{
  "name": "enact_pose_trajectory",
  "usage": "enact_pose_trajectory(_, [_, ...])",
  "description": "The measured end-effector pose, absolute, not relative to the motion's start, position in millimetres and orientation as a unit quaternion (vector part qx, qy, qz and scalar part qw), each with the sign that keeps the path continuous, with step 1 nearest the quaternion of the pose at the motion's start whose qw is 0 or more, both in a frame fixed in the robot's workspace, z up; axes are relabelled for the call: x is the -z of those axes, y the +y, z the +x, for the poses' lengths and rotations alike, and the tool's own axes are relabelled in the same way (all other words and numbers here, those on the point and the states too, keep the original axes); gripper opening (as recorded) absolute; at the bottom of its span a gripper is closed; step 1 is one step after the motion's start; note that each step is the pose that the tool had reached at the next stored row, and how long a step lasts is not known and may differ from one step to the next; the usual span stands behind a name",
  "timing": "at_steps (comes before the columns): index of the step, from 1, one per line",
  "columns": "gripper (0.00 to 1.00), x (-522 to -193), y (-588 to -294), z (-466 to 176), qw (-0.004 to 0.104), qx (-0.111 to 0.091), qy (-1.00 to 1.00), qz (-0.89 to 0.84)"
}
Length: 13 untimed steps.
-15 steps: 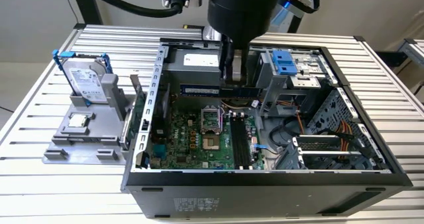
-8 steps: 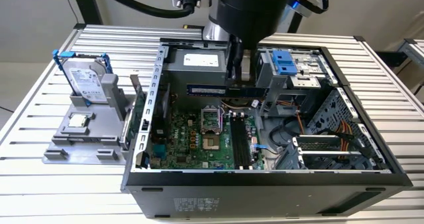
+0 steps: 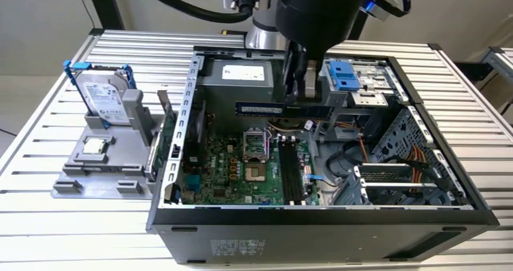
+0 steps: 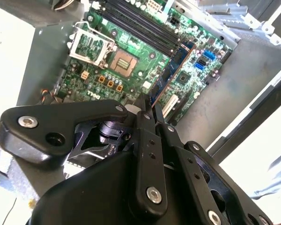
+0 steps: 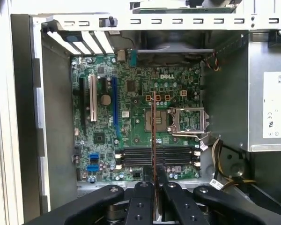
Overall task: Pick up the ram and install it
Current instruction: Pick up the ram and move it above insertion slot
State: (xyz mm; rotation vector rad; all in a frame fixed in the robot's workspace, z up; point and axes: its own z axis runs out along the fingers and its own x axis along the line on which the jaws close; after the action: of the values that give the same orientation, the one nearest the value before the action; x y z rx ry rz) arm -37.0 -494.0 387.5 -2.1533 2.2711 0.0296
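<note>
Above the open computer case (image 3: 321, 214), the gripper (image 3: 307, 104) hangs from the arm with its 2 fingers (image 5: 141, 199) pressed together on the ram (image 3: 261, 109), pinching the stick near its middle. In the exterior view the bluish stick juts out level on both sides of the fingers, clear of the motherboard (image 3: 220, 169) and held in the air over the board's far part, in front of the grey power supply (image 3: 236, 79).

In the first wrist view the ram (image 5: 153, 136) shows edge-on as a thin line rising from the gripper (image 5: 153, 187), and it crosses the black memory slots (image 5: 157, 157) at about a right angle rather than lying along them. The slots look empty. In the second wrist view the ram (image 4: 171, 70) stretches out from the gripper (image 4: 147, 108) over the green board, beside the processor socket (image 4: 124, 61).

On the slatted table (image 3: 48, 103), toward the exterior view's left and close beside the case, a grey holder (image 3: 128, 187) carries an upright hard drive (image 3: 104, 97) in a blue frame and a small square processor chip (image 3: 95, 145) lying flat.
</note>
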Motion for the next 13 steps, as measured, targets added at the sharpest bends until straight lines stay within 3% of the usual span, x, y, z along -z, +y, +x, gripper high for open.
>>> enact_pose_trajectory(13, [0.0, -387, -494, -14, 0.006, -0.009, 0.726, -0.688])
